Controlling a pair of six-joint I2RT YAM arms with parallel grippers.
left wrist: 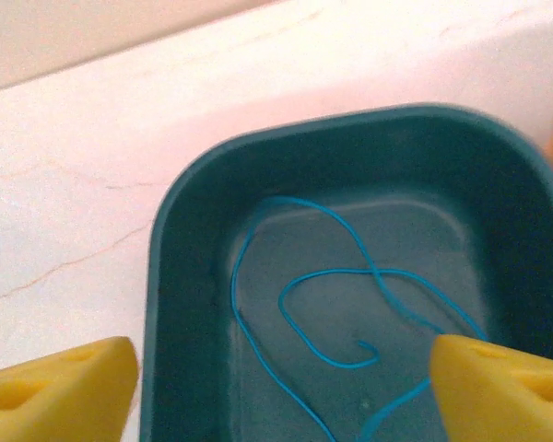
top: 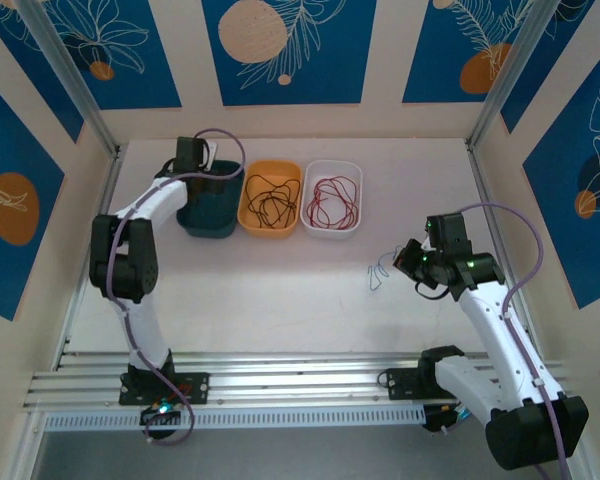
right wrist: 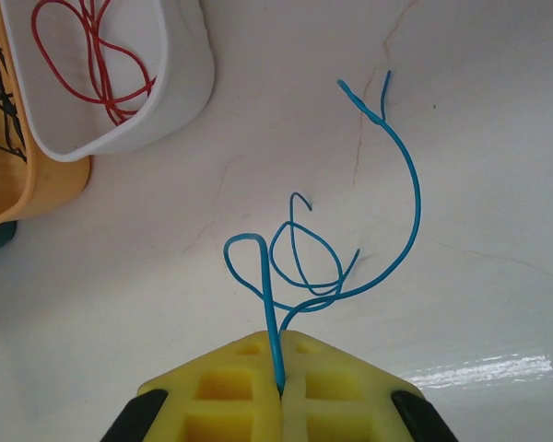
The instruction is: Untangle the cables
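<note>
My left jaws hang wide over one blue cable (left wrist: pixel 341 271) lying in the teal bin (left wrist: pixel 166 285), the right jaws pinch a second blue cable (right wrist: pixel 417 204), apparently resting on the table (right wrist: pixel 498 138), and next I let it go.

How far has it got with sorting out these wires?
Mostly done, it seems. Black wires lie in the orange bin, red wires in the white bin, and one blue wire in the teal bin under the open left gripper. In hand: the right gripper is shut on another blue wire, loosely looped over the table. Left: probably getting that one into the teal bin.
</note>
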